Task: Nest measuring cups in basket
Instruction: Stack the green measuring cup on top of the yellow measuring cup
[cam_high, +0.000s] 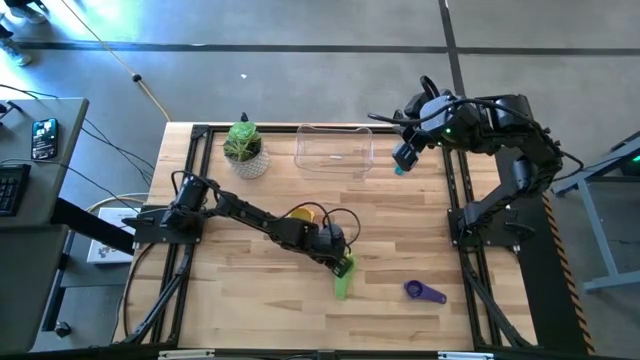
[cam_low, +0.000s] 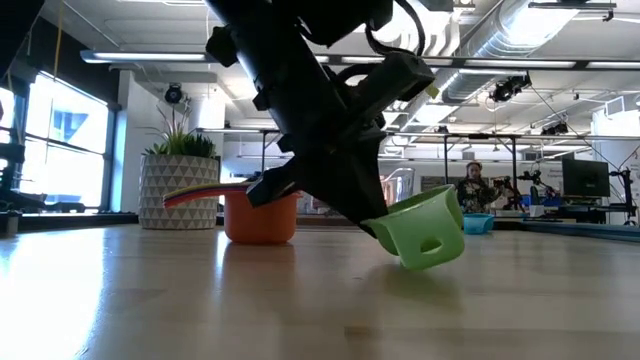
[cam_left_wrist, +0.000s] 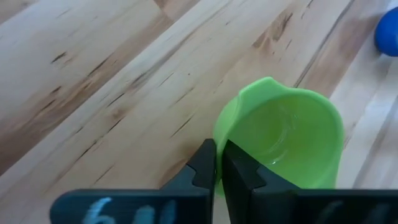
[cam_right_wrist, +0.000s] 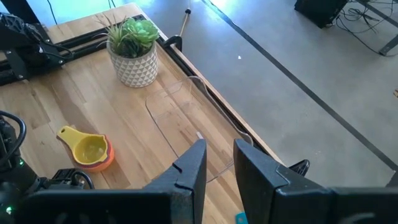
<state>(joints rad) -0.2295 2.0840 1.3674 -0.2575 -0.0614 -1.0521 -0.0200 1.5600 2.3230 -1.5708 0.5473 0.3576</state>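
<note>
Left gripper (cam_left_wrist: 217, 163), at the near middle of the table, has pinched its 2 fingers shut on the green cup (cam_high: 343, 279)'s rim, so the pickup looks done and next comes lifting it far-right to the clear basket (cam_high: 334, 150), where the right gripper (cam_high: 404, 158) hovers partly open, holding a light-blue cup (cam_right_wrist: 240, 218).

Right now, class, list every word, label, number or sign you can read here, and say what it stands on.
None can be read.
Pale handwritten marks on the body of the left claw: too blurred to read.
Green measuring cup: no print shows.
</note>
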